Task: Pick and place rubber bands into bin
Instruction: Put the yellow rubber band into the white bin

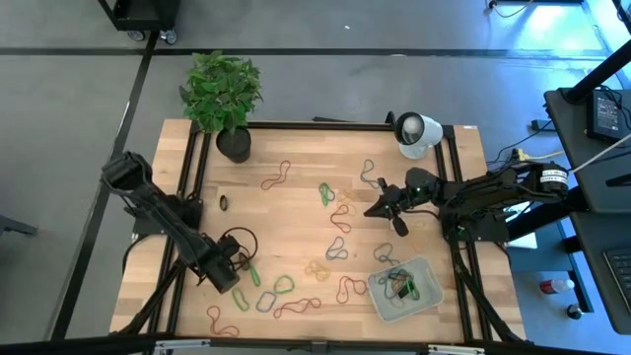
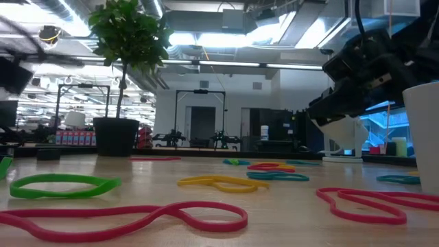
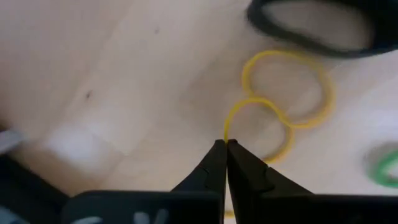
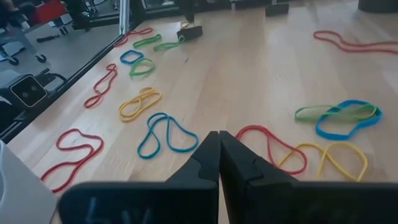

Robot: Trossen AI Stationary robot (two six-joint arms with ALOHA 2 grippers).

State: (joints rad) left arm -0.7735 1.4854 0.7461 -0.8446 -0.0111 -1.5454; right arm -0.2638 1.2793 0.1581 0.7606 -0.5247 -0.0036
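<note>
left gripper (image 3: 225, 144) low over table, fingers pinched on yellow rubber band (image 3: 283, 93), right gripper (image 4: 219, 135) closed, empty

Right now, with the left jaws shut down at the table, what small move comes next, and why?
Probably a short straight lift of the left gripper. Its jaws are pinched on the yellow rubber band, which still lies flat on the wood in a figure-eight. Raising it would show whether the band is truly caught before carrying it to the bin.

Both arms are black and made of thick jointed segments, with black cables along them. The right arm (image 1: 473, 202) carries a small green light. The jaws end in slim, pointed black tips.
</note>
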